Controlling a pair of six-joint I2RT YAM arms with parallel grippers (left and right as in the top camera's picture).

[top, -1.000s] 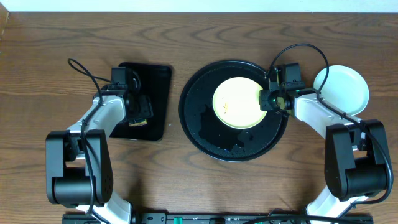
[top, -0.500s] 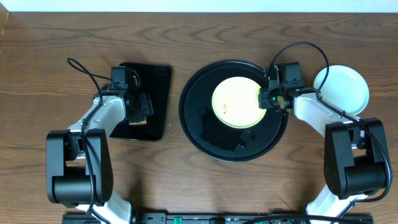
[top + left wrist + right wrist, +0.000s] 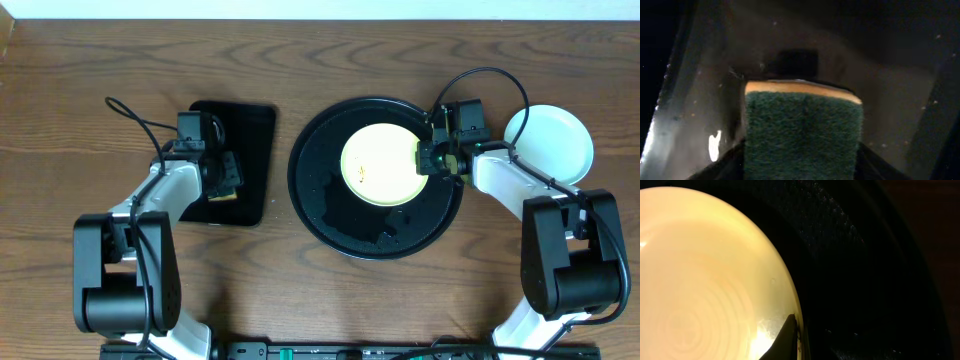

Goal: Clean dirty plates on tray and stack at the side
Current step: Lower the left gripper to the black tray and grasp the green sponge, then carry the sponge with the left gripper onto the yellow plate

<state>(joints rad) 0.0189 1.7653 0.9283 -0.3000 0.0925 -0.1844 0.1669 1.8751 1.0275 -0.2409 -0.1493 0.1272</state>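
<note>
Pale yellow plate (image 3: 380, 165) lying flat in the round black tray (image 3: 330, 215), a little above and right of the tray's middle, with a small brownish smear left of centre. Tray itself mid-frame in the overhead view, on the wooden table (image 3: 300, 60). At the plate's right rim, the right gripper (image 3: 428, 160). In the right wrist view, two dark fingertips (image 3: 788, 332) to be seen, one on each side of the plate's rim at the bottom of the frame (clamped on the rim or loose, cannot tell). Further right, toward the upper right of the overhead frame, a pale plate (image 3: 552, 142) on the bare wood, outside the tray. Left of the round tray, a rectangular black tray (image 3: 250, 130). Over it, the left gripper (image 3: 222, 185), closing on a sponge (image 3: 802, 135) (green scouring face toward the camera, yellow layer at its far edge), close above the tray floor.
</note>
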